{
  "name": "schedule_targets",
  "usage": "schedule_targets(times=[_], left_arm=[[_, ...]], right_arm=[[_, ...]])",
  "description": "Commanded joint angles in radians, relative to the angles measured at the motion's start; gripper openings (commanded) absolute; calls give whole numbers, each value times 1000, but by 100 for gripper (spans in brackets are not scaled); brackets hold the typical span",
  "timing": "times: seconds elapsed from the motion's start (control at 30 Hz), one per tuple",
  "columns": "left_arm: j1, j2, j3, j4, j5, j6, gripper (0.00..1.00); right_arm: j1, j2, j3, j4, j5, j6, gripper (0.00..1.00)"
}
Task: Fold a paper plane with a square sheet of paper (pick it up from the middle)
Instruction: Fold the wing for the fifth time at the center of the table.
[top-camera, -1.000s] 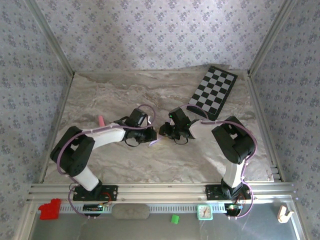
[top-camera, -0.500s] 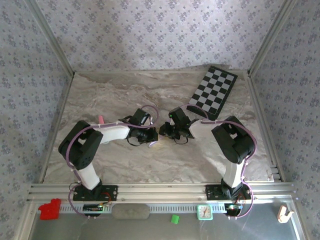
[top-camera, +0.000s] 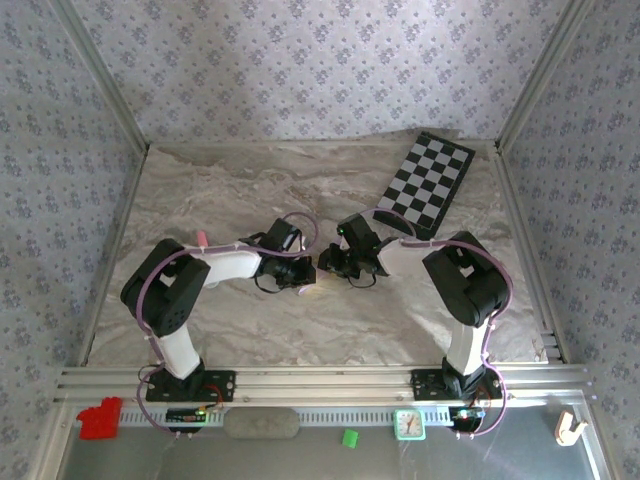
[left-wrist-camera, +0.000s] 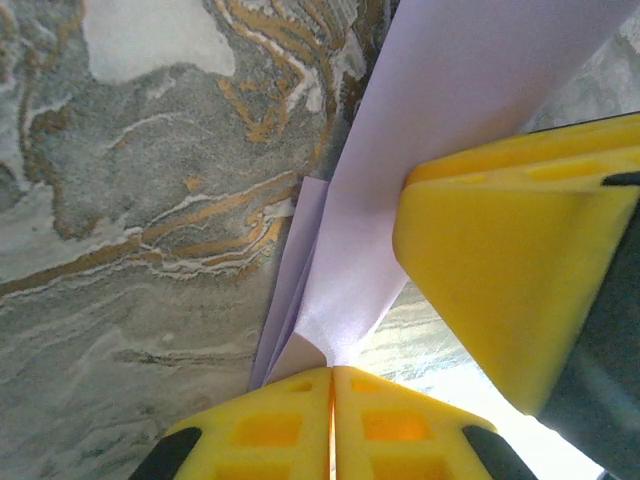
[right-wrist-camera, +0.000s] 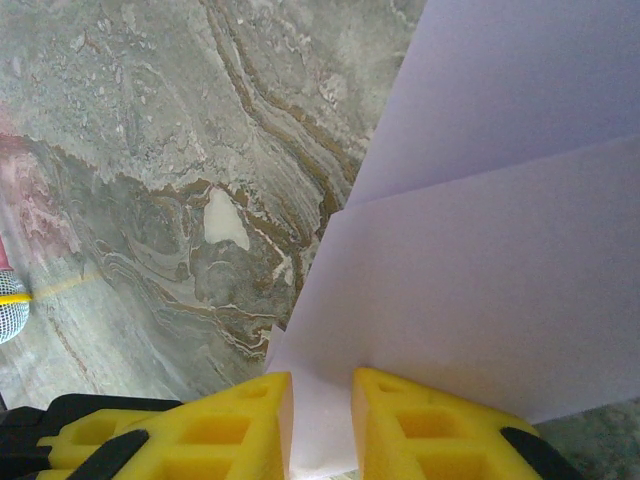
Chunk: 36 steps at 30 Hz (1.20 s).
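Observation:
The square sheet of paper (left-wrist-camera: 450, 90), pale lilac, is folded into narrow layers and lies on the marbled table by my two grippers at mid-table. In the top view little of it shows, a pale sliver (top-camera: 312, 288) under the grippers. My left gripper (left-wrist-camera: 332, 370) (top-camera: 305, 272) is shut, pinching a pointed corner of the paper. My right gripper (right-wrist-camera: 320, 385) (top-camera: 328, 262) is part open over another edge, with the paper (right-wrist-camera: 500, 250) filling the gap between its fingers. One yellow finger of the right gripper (left-wrist-camera: 500, 260) sits close beside the left gripper's tips.
A black-and-white chequered board (top-camera: 425, 185) lies at the back right. A small pink object (top-camera: 201, 239) sits just behind the left forearm. The marbled cloth (top-camera: 230, 190) covers the table, with patterned walls on three sides.
The left arm has drawn in toward the right gripper, its elbow shifting right, and its jaws have closed slightly more. The right arm has not moved.

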Motion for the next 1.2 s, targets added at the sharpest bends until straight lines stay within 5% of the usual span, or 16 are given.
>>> schedule_targets(times=[0.0,0.87,1.17], left_arm=[[-1,23,-11,-36,1,18,9],[-43,-96,-79,-378,-63,141,5],[-38,-218,-26,-361,-91,129,7]], right_arm=[[-3,38,9,-75,13,0,24],[-9,81,33,-163,31,-3,22],[-2,73,22,-148,15,-6,22]])
